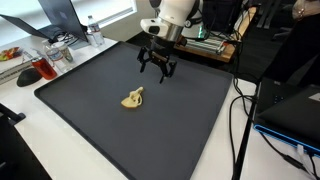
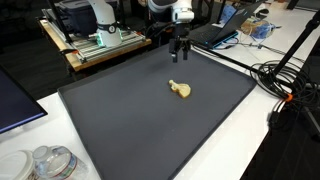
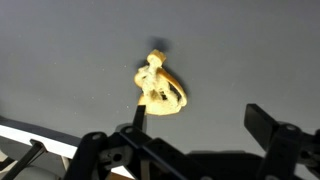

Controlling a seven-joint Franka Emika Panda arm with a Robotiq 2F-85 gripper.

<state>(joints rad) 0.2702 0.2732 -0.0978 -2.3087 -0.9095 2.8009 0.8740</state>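
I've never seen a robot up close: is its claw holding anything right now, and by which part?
Nothing is held. The gripper hangs open above the mat, apart from the tan figure lying there.

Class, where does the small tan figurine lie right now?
In both exterior views the tan figurine lies near the middle of the dark grey mat, with the open pincer hanging apart from it, nearer the mat's far edge.

In both exterior views the tan object (image 1: 132, 98) is too small to identify. In the wrist view the gripper (image 3: 195, 112) is cut off at the 6 o'clock edge.
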